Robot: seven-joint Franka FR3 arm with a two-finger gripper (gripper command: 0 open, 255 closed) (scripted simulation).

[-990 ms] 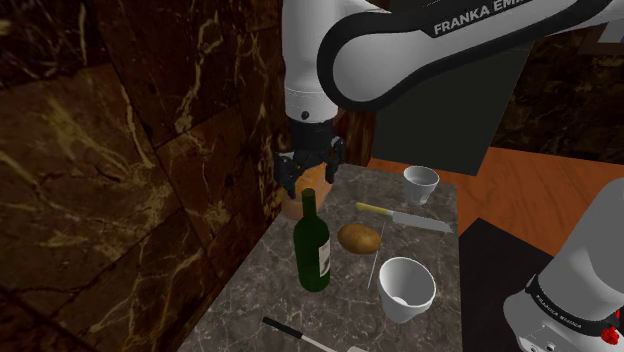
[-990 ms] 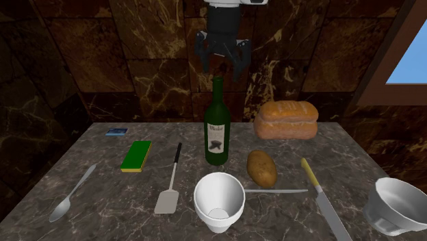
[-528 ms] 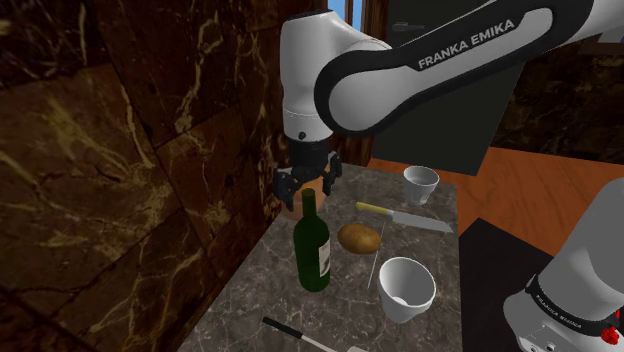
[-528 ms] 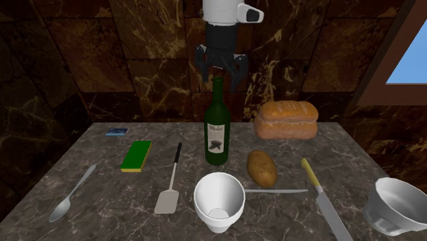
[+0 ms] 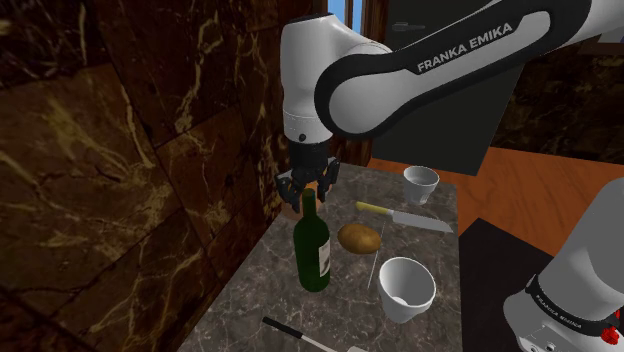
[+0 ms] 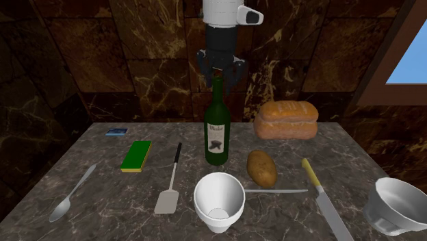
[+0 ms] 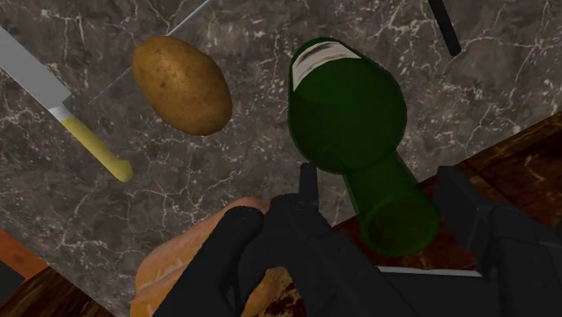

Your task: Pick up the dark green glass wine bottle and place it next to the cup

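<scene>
Dark green wine bottle (image 6: 217, 137) stood upright on the counter (image 6: 102, 178) beside a potato (image 6: 261, 168). The gripper (image 6: 219, 77) straddled its mouth, jaws wide, untouching — approach step, seemingly; next, lower and close.

Seen from above: a dark green wine bottle (image 7: 347, 117) stands on the marble counter (image 7: 243, 54), its neck between the spread fingers of the black gripper (image 7: 378, 180). A potato (image 7: 182, 84) and a yellow-handled knife (image 7: 63, 117) lie beside it, and a bread loaf (image 7: 176, 270) lies beneath the gripper.
</scene>
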